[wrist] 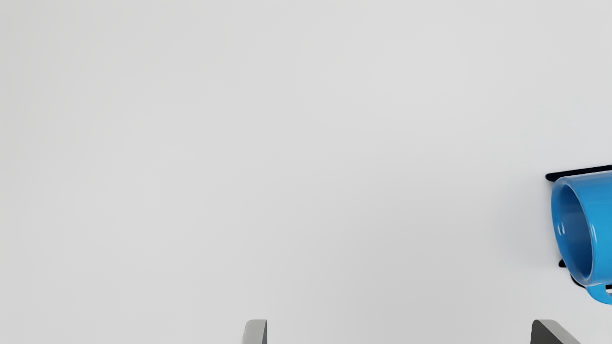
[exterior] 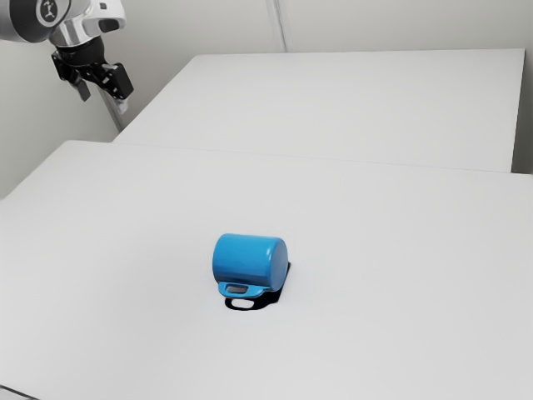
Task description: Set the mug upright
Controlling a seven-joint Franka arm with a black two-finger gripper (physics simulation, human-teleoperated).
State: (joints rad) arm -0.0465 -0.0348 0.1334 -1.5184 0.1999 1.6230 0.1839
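I see the blue mug [exterior: 248, 259] tipped on its side on the table [exterior: 391, 275], handle [exterior: 256, 292] nearest. Far off, at the exterior view's left, the gripper [exterior: 103, 94] seems raised, fingers spread wide.

I look down on a plain white surface [exterior: 400, 267], its smooth top shading softly into grey. Beyond the surface lies a broad white panel [exterior: 358, 104], perhaps a second tabletop, though I can't make out its supports. Farther behind the surface stand pale, off-white walls [exterior: 400, 23], with a thin grey strip [exterior: 278, 25] running up them. The light on the surface is pale and diffuse.
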